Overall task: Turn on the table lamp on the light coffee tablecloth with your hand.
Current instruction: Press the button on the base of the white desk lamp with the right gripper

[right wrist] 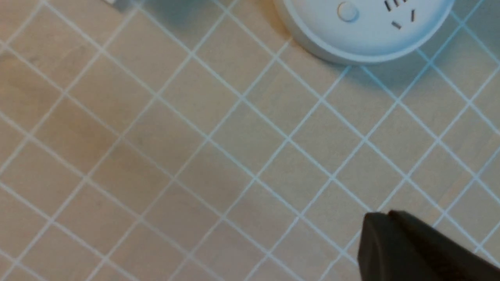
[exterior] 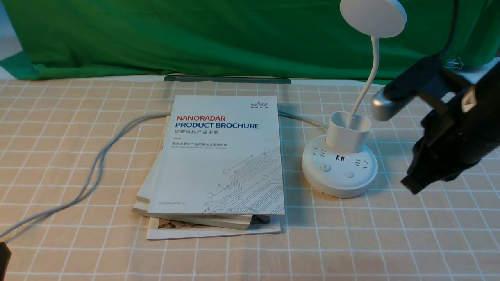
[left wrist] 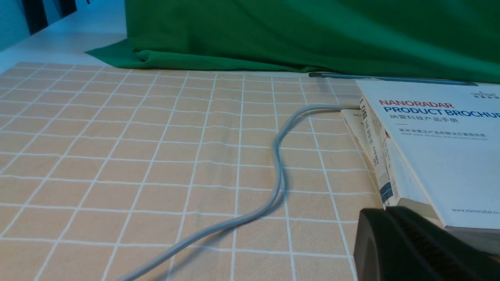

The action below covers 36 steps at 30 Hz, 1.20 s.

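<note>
Beige gridded cloth [exterior: 242, 257] covers the worktop, with the lamp [exterior: 340, 171] right of centre in the front view. Its broad base looks stable but light, possibly prone to sliding; the thin neck seems bendy and best avoided. It needs no grasp: a straight, gentle press on a base button should do. Both the right fingers [exterior: 412, 186] and left fingers [left wrist: 384, 212] are closed, gripping nothing.

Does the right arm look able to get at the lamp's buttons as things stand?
Probably yes: the right gripper hovers beside the lamp base, and nothing visible stands between them.
</note>
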Available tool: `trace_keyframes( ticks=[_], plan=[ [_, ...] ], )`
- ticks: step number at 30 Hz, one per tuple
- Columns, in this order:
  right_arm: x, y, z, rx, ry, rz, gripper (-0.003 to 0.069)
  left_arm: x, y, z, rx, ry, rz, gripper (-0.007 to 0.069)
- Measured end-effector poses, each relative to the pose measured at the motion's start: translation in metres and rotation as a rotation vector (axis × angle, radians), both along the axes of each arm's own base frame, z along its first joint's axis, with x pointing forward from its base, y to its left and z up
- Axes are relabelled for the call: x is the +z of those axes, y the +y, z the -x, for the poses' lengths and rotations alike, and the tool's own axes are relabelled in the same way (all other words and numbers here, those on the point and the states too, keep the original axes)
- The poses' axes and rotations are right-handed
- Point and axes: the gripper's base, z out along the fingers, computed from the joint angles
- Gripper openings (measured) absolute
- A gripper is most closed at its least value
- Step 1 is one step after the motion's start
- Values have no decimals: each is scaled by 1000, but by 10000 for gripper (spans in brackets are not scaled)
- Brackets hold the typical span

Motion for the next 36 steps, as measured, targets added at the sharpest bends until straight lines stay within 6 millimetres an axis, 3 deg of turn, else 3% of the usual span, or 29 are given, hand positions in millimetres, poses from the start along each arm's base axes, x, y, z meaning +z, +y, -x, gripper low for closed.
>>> trace_keyframes(
  ticks=[9, 15, 23, 36],
  plan=[
    [-39, 26, -52, 9, -49, -14, 32, 0, 0, 0, 0, 0, 0, 21],
    [-66, 37, -73, -5, -82, -39, 32, 0, 0, 0, 0, 0, 0, 21],
    [-92, 35, -87, -29, -71, -39, 32, 0, 0, 0, 0, 0, 0, 21],
    [-105, 33, -91, -45, -45, -37, 32, 0, 0, 0, 0, 0, 0, 21]
  ],
)
